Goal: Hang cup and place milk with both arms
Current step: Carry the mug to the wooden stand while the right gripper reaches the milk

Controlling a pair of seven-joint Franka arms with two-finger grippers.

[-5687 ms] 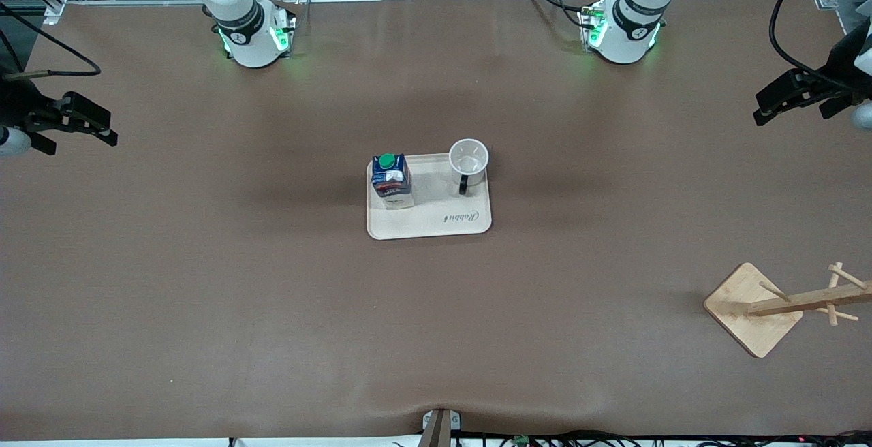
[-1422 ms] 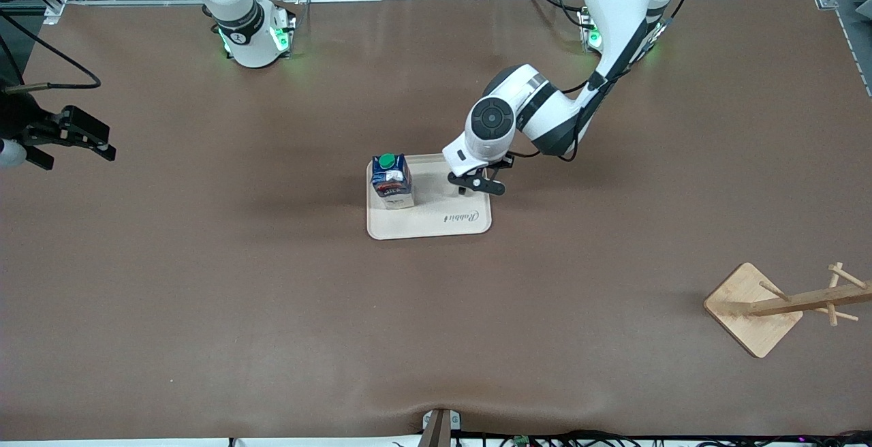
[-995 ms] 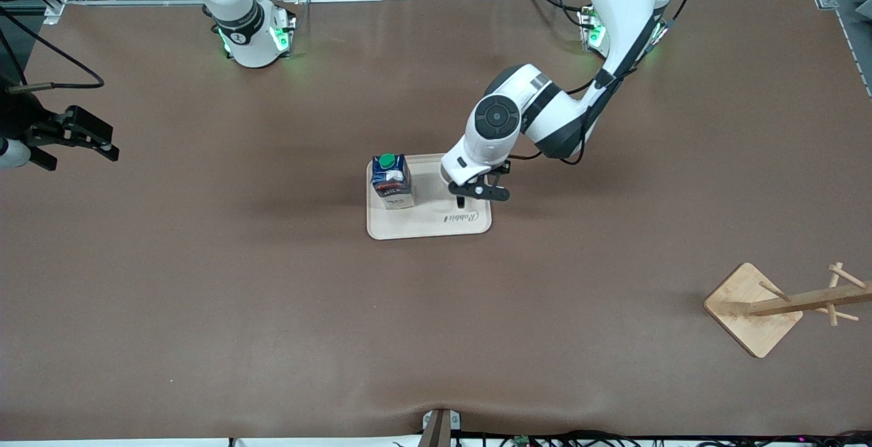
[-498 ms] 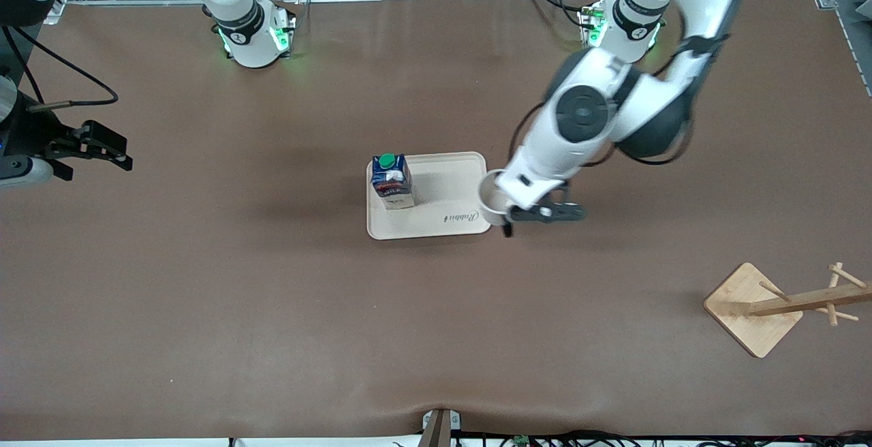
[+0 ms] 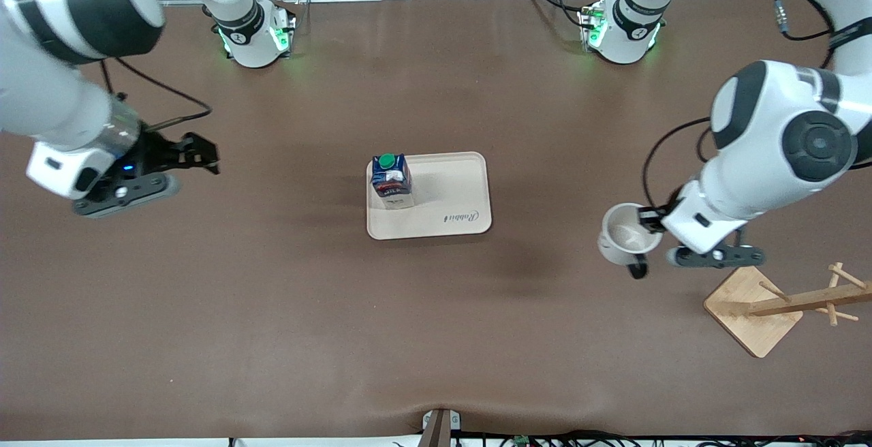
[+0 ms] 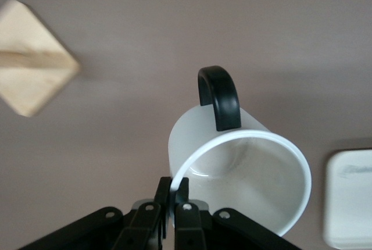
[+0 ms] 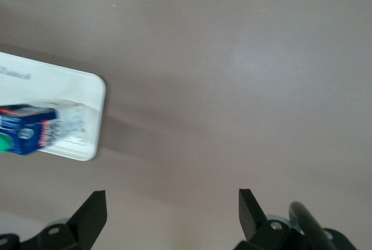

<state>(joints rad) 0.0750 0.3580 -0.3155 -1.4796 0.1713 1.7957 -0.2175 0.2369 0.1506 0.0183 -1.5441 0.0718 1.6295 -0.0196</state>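
The left arm (image 5: 783,147) is bent over the table's left-arm end. The cup (image 5: 625,237) is held by its rim in the closed left gripper (image 6: 172,195), up in the air beside the wooden rack (image 5: 776,304), whose top is cut off. The right gripper (image 7: 171,215) is spread open over bare table, well apart from the milk (image 5: 391,180) on the tray (image 5: 453,195).

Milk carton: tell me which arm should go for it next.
Right. The right gripper is open and free over the table toward its own end, while the left gripper is shut on the cup near the wooden rack. The milk stands on the tray.
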